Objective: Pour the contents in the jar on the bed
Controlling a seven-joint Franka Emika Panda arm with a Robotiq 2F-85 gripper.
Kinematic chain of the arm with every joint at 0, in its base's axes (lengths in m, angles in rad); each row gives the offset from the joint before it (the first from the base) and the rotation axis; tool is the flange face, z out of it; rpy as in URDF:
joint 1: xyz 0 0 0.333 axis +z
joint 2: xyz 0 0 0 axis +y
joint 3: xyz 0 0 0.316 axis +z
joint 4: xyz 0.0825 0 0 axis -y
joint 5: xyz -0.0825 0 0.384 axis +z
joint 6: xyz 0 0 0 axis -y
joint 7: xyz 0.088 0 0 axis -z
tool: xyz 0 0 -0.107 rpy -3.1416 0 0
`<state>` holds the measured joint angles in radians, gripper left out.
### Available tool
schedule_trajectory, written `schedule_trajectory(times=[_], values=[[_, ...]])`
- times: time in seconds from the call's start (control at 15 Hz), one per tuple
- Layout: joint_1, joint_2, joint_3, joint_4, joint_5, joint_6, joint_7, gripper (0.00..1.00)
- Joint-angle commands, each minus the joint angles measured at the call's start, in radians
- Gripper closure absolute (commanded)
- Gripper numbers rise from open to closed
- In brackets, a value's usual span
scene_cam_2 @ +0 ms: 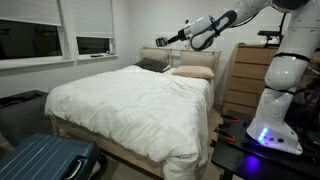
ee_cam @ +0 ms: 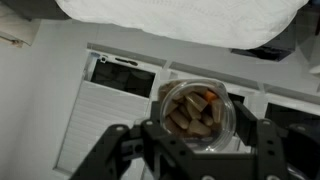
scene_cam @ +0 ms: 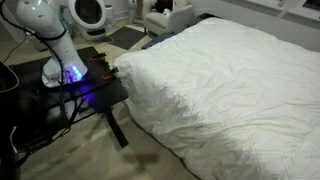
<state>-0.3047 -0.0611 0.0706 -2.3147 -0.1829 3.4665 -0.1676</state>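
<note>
The gripper pinches the jar between its two fingers. The contents, small brown bits, are inside the jar. In an exterior view the arm reaches out, so the jar is high above the pillows at the head of the bed.

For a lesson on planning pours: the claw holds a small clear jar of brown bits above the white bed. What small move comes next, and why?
Probably roll the claw to tip the small clear cylindrical jar over. That claw is shut on it high above the head of the large white-duveted bed, and the tiny tan-brown bits sit inside it.
</note>
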Motion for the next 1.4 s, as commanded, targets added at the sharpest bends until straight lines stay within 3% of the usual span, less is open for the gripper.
schedule_trajectory(times=[0.0,0.07,0.27,0.87,0.93,1.33], values=[[0.027,-0.041,-0.034,0.056,-0.028,0.000,0.052,0.55],[0.080,-0.046,-0.077,0.077,0.011,-0.001,0.021,0.55],[0.114,-0.053,-0.118,0.127,0.014,-0.003,0.015,0.55],[0.141,0.001,-0.181,0.169,0.019,-0.009,0.019,0.55],[0.144,-0.019,-0.182,0.152,0.011,-0.010,0.012,0.30],[0.146,0.000,-0.185,0.152,0.012,-0.010,0.013,0.30]])
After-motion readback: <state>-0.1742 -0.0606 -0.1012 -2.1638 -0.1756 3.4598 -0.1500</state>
